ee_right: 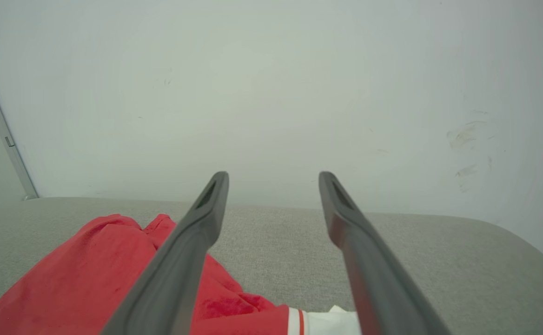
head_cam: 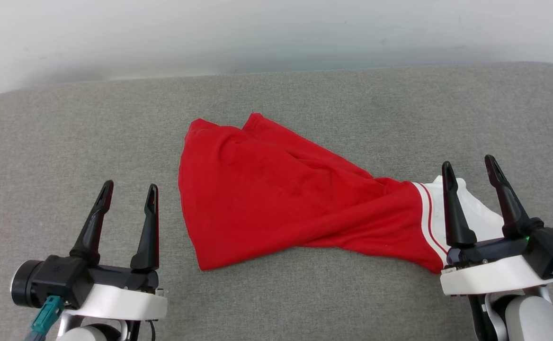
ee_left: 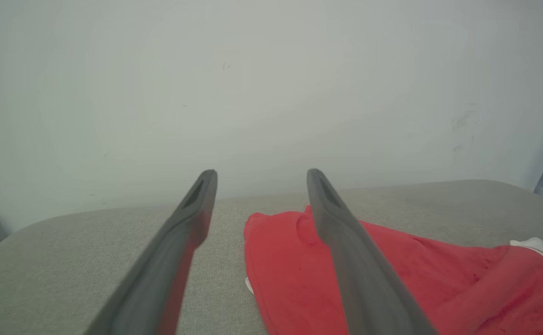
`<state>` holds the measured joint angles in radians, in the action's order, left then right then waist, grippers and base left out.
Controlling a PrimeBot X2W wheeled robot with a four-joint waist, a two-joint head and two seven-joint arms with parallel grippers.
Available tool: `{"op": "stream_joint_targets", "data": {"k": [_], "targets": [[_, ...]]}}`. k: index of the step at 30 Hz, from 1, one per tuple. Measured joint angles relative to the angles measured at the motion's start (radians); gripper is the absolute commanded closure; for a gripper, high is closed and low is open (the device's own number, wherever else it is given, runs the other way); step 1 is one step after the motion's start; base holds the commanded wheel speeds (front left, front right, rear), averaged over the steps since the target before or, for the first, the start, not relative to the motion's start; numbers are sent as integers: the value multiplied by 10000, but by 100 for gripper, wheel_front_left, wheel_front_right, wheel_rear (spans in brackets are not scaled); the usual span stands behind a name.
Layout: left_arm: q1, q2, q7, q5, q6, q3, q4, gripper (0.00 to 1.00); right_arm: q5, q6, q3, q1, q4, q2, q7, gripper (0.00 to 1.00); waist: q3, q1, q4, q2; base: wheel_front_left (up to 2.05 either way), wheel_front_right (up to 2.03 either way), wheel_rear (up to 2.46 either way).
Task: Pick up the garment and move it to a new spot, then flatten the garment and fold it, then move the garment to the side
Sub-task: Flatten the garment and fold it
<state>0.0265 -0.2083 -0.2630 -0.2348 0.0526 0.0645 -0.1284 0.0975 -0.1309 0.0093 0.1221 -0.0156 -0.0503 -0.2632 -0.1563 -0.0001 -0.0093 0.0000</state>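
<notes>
One wide grey padded surface (head_cam: 68,142) takes up most of the head view, w/ a pale wall (head_cam: 276,28) behind it. On it the garment (head_cam: 267,199) lies bunched near the middle. Its red body fans out toward the left and narrows to a twisted neck on the right, where the white sleeve (head_cam: 482,210) and its striped trim (head_cam: 427,213) sit.

The left gripper (head_cam: 129,187) hovers beside the cloth's left edge, apart from it, fingers spread and holding nothing. The right gripper (head_cam: 468,163) hangs over the white sleeve, fingers also spread w/ nothing pinched (whether they touch the fabric can't be told from above).

Handling, as a guess: light, soft, limp knit. It'll sag and trail when lifted and prob. won't slide much on the felt-like top. Best holds look like the sleeve end by the trim on the right and the lower-left red corner (head_cam: 203,265), pinching thru all layers.

No brand, label or lettering is readable; plain red faces up.
</notes>
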Motion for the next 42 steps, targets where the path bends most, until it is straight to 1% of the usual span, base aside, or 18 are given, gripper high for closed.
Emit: {"op": "stream_joint_targets", "data": {"k": [5, 8, 10, 13, 16, 18, 21, 24, 26, 29, 31, 34, 37, 42], "targets": [[2, 416, 0, 328, 443, -435, 88, 0, 50, 0, 61, 1, 2, 0, -2, 0, -51, 0, -54, 0, 0, 0, 0], [2, 577, 0, 395, 594, -566, 178, 0, 58, 0, 71, 1, -2, 0, -2, 0, -110, 0, -82, 0, 0, 0, 0], [75, 510, 0, 456, 708, -228, 550, 0, 58, 0, 73, 10, -38, 0, 0, 0, -295, 0, -125, 0, 0, 0, 0], [620, 111, 79, 362, 754, 522, 1011, 0, 56, 0, 136, 66, -94, 0, 0, 0, -534, 1, -187, 0, 0, 0, 0], [1708, -514, 1179, 71, 769, 1538, 1227, 0, 54, 0, 146, 175, -140, 0, 0, 0, -857, 1, -253, 0, 0, 0, 0], [2615, -729, 2111, -293, 765, 1958, 1250, 0, 33, 0, 184, 212, -140, -2, 0, 0, -1105, 1, -303, 0, 0, 0, 0], [3791, -813, 3891, -1206, 765, 2474, 1499, 0, 12, 0, 347, 292, -144, 0, 0, 0, -1483, 1, -425, 0, 0, 0, 0], [4789, -1321, 5831, -1749, 780, 3158, 1831, 0, 21, 0, 451, 450, -207, -2, -2, 0, -1840, 2, -629, 0, 0, 0, 0], [5461, -1624, 6876, -2075, 779, 3377, 2079, 0, 88, 0, 495, 490, -217, -2, -2, 0, -2071, 2, -797, 0, 0, 0, 0], [6140, -1764, 8186, -2765, 779, 3791, 2426, 0, 201, 0, 531, 633, -274, -2, 0, 0, -2402, 2, -1067, 0, 0, 0, 0], [6570, -1967, 8819, -3010, 780, 4046, 2656, 0, 265, 0, 570, 684, -295, -4, -2, 0, -2623, 2, -1240, 0, 0, 0, 0], [7078, -2403, 9499, -3181, 780, 4286, 3053, 0, 462, 0, 658, 840, -336, 0, -2, 0, -2892, 2, -1546, 0, 0, 0, 0], [7377, -2836, 10023, -3352, 780, 4700, 3344, 0, 656, 0, 738, 861, -357, -4, 0, 0, -3111, 2, -1864, 0, 0, 0, 0], [7782, -3609, 10857, -4126, 780, 5258, 3363, 0, 991, 0, 809, 901, -355, -4, 0, 0, -3376, 1, -2336, 0, 0, 0, 0]]}}
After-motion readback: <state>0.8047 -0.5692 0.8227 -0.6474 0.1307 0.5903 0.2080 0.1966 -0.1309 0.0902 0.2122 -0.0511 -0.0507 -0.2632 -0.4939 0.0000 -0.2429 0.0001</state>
